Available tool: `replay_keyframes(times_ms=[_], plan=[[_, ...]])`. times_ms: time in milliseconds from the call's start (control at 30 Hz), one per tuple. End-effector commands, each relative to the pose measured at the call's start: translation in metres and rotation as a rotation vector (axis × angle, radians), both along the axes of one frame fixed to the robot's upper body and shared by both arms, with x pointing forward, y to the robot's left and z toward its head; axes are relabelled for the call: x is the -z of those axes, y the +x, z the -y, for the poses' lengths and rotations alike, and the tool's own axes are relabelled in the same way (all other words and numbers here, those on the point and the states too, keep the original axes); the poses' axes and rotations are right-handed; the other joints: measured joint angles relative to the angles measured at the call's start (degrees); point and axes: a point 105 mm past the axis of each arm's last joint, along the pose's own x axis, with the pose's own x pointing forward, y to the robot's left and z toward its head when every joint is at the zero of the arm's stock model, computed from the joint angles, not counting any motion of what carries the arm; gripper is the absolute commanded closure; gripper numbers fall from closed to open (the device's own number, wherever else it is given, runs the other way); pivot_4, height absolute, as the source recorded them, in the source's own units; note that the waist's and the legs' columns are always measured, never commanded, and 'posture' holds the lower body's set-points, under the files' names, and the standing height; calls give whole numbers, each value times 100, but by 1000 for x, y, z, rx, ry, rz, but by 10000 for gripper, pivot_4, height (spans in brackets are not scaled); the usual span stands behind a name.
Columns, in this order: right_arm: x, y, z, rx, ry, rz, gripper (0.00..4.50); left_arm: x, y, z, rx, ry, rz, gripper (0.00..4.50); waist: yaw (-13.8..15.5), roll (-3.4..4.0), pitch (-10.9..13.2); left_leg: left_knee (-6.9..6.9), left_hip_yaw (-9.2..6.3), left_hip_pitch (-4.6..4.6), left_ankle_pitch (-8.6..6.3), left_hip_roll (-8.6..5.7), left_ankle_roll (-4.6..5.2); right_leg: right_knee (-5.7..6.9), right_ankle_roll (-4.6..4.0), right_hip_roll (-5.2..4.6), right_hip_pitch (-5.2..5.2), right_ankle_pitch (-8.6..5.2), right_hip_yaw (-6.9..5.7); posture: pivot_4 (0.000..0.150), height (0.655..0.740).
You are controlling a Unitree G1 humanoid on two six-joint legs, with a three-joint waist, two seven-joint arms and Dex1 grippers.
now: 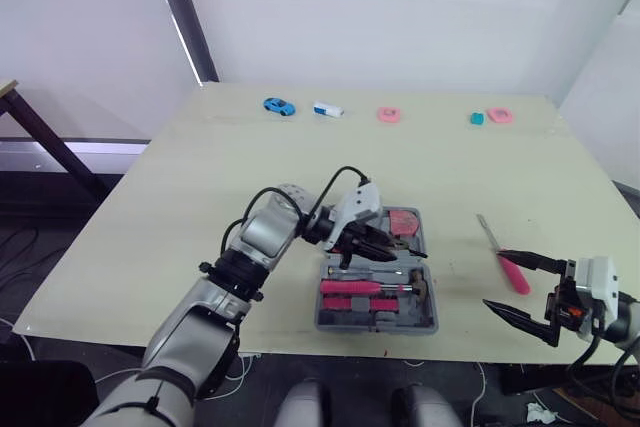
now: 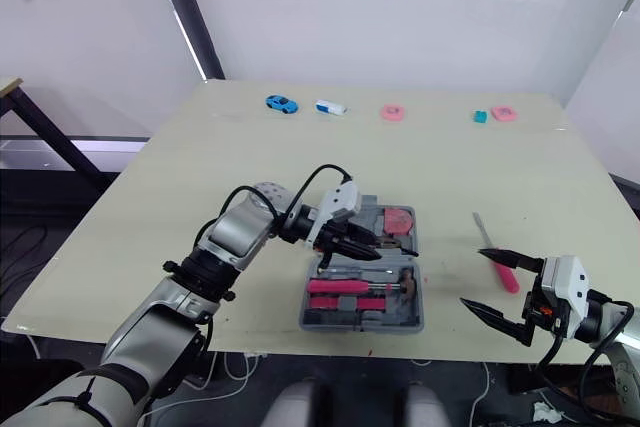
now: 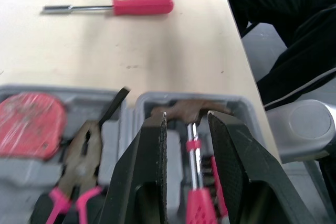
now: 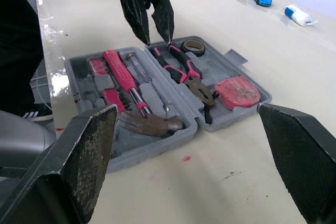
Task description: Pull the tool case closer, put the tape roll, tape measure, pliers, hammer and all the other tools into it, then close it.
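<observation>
The grey tool case (image 1: 326,324) lies open near the table's front edge. In it are a pink-handled hammer (image 4: 124,81), pliers (image 4: 185,73), a red tape measure (image 1: 404,220) and a tape roll (image 4: 193,46). My left gripper (image 1: 405,245) hovers open just above the case, over the hammer head (image 3: 184,109), with nothing between its fingers. A pink screwdriver (image 1: 512,269) lies on the table to the right of the case. By the screwdriver, near the table's front right, my right gripper (image 1: 495,279) is wide open and empty, its fingers (image 4: 89,156) facing the case.
Small items line the table's far edge: a blue toy car (image 1: 279,106), a white and blue piece (image 1: 328,109), two pink pieces (image 1: 388,114) (image 1: 499,115) and a teal one (image 1: 477,118). The case sits close to the front edge. A dark side table (image 1: 20,97) stands at far left.
</observation>
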Motion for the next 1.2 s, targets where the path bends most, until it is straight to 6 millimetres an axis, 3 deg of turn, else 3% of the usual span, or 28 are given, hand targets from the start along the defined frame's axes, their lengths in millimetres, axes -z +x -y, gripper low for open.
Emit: replay_keyframes(times_ms=[33,100,167,200,267,600,1200], plan=[[-8,2,-1,-3,6,43,0,-3,-2,-6,30,-70,26,31740,-10,0,0,0,0,0,0,0,0,0,0,0,0,0,0,1500,7395],[-8,2,-1,-3,7,44,0,2,-4,-9,37,-83,6,31740,-9,0,0,0,0,0,0,0,0,1,-2,0,0,1,0,1500,7395],[-9,3,-1,-4,6,44,0,6,-6,-11,49,-99,6,36597,-5,0,0,0,0,0,0,0,0,2,-2,0,0,1,-1,1500,7395],[-9,3,-1,-4,6,44,0,8,-7,-11,58,-103,7,36778,-5,0,0,0,0,0,0,0,0,2,-2,0,0,1,0,1500,7395],[-9,3,-1,-5,6,43,0,12,-10,-11,71,-107,7,44778,-1,0,0,2,0,0,0,0,0,2,-2,0,0,1,0,1500,7395],[-9,1,-1,-4,5,38,0,42,-24,-11,136,-78,41,44778,1,0,0,3,1,0,0,1,0,3,-5,0,0,3,0,1500,7395],[-11,-1,-1,-4,3,36,0,69,-21,-10,111,-36,61,44778,1,1,-1,7,0,-1,0,1,0,5,-5,0,0,3,0,1500,7395]])
